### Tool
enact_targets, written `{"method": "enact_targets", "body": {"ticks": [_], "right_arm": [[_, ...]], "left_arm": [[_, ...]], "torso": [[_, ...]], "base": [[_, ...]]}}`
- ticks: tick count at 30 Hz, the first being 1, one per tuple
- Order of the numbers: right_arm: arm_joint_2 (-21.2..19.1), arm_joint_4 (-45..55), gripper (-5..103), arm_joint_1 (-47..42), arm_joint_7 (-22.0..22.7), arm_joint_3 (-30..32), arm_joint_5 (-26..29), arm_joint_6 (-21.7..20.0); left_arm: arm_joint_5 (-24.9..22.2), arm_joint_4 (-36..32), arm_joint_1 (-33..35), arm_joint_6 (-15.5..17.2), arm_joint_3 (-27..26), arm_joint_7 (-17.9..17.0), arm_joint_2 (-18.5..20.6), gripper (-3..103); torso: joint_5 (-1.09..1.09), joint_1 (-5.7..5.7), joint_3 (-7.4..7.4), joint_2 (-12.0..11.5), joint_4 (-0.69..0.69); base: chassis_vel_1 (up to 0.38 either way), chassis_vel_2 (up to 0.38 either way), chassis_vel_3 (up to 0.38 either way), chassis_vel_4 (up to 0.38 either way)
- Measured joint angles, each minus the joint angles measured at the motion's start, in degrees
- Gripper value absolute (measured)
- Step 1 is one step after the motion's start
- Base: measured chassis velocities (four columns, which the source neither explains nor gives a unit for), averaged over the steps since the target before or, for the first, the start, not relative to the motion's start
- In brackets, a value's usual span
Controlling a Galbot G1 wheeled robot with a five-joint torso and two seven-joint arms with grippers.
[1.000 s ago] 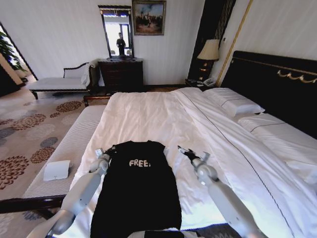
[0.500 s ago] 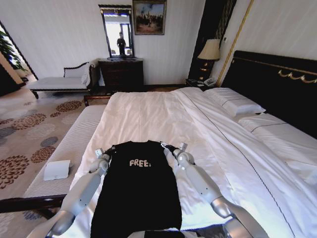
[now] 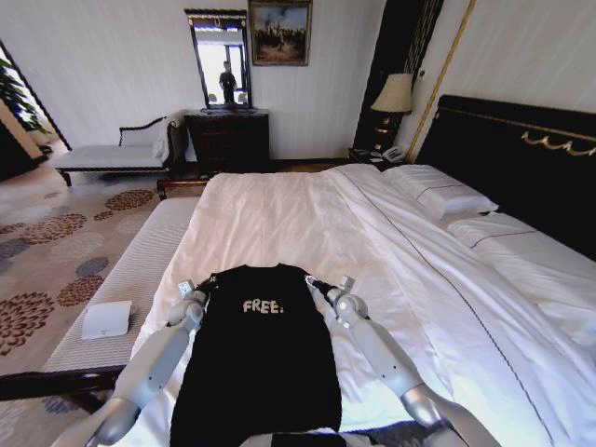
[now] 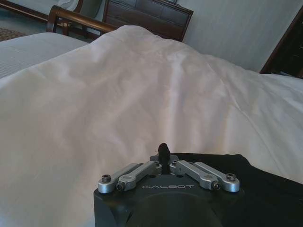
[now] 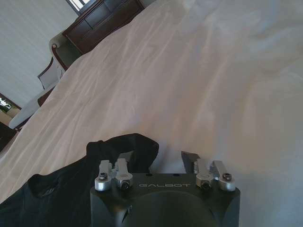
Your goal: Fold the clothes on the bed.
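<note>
Black soft T-shirt (image 3: 256,358) with white "FREE" lettering lies flat on the white bed (image 3: 279,214). Right claw (image 3: 321,285), fingers apart, has moved in to its sleeve; left claw (image 3: 198,286) sits pinched together at the opposite sleeve, so folding can begin.

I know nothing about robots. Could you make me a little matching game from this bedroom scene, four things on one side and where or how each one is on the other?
Things:
1. black T-shirt
2. left gripper
3. right gripper
4. small white box

Place or state:
a. lying on the striped bench beside the bed
b. fingers open, at the shirt's right sleeve
c. spread flat on the bed's white cover
d. fingers shut, at the shirt's left sleeve

Pairs: 1-c, 2-d, 3-b, 4-a
</note>
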Motion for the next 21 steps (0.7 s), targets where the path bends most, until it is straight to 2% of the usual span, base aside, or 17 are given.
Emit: {"method": "enact_targets", "body": {"ticks": [4, 6, 8, 9, 13, 21], "right_arm": [[0.2, -0.4, 36, 0.3, 0.1, -0.1, -0.4, 0.2], [0.3, -0.4, 36, 0.3, 0.2, -0.1, -0.4, 0.3], [0.4, -0.2, 25, 0.2, 0.3, -0.2, -0.5, 0.4], [0.4, -0.2, 25, 0.2, 0.3, -0.2, -0.5, 0.4], [0.3, -0.1, 4, 0.4, 0.5, -0.4, -0.5, 0.4], [0.1, 1.3, 0, 0.0, 0.9, -0.6, -2.6, 0.7]], "left_arm": [[-0.1, 0.0, -0.1, 0.0, 0.1, 0.0, 0.0, 1], [-0.1, -0.1, -0.1, 0.0, 0.1, 0.0, 0.0, 1], [-0.1, -0.2, 0.1, 0.0, 0.1, 0.0, 0.0, 1], [-0.1, -0.2, 0.1, 0.0, 0.1, 0.0, 0.0, 1], [-0.1, -0.3, 0.0, 0.0, 0.1, -0.1, 0.0, 1], [-0.2, -1.4, 0.4, 0.0, 0.0, -0.1, 0.3, 1]], "torso": [[0.0, 0.01, 0.0, 0.0, 0.0], [0.0, 0.0, 0.0, 0.0, 0.0], [0.0, 0.01, 0.0, 0.0, 0.0], [0.0, 0.01, 0.0, 0.0, 0.0], [0.0, 0.0, 0.0, 0.0, 0.0], [0.0, 0.01, 0.0, 0.0, 0.0]], "base": [[0.0, 0.0, 0.0, 0.0], [0.0, 0.0, 0.0, 0.0], [0.0, 0.0, 0.0, 0.0], [0.0, 0.0, 0.0, 0.0], [0.0, 0.0, 0.0, 0.0], [0.0, 0.0, 0.0, 0.0]]}}
